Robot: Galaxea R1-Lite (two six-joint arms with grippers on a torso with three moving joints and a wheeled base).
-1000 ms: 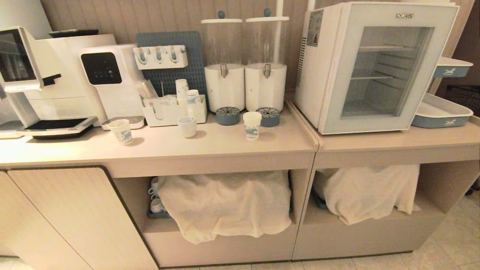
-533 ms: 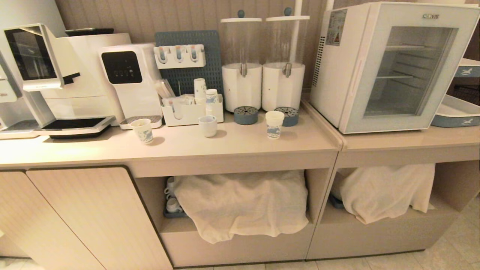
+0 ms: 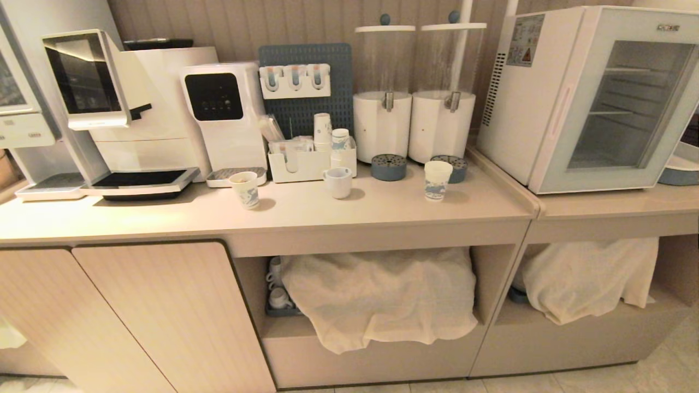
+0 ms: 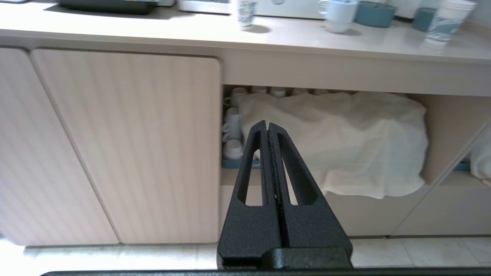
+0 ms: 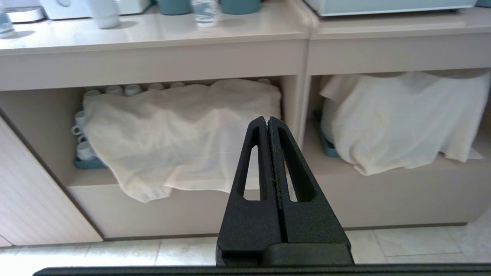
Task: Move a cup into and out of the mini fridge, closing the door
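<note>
No step of the handling has been begun; the approach is judged to be the step in hand. The cup [image 3: 437, 179], a tall white paper cup with a blue print, is seen upright on the counter [image 3: 382, 210], just in front of the two white drink dispensers [image 3: 412, 123] and apart from the mini fridge [image 3: 590, 98] on the adjoining, right-hand counter; the fridge's wire shelves are bare, and the door [image 3: 628, 103] appears closed. Neither arm is caught by the head view. The left gripper [image 4: 267, 128] is held low before the cupboard front, its jaws pressed together on nothing; the right gripper [image 5: 267, 122] is likewise closed and empty, facing the cloth-draped shelf [image 5: 180, 134] under the counter. Next, the door would probably have to be opened first; for that, an arm must be raised to counter height and its jaws parted; only then could the cup be gripped around its wall.
</note>
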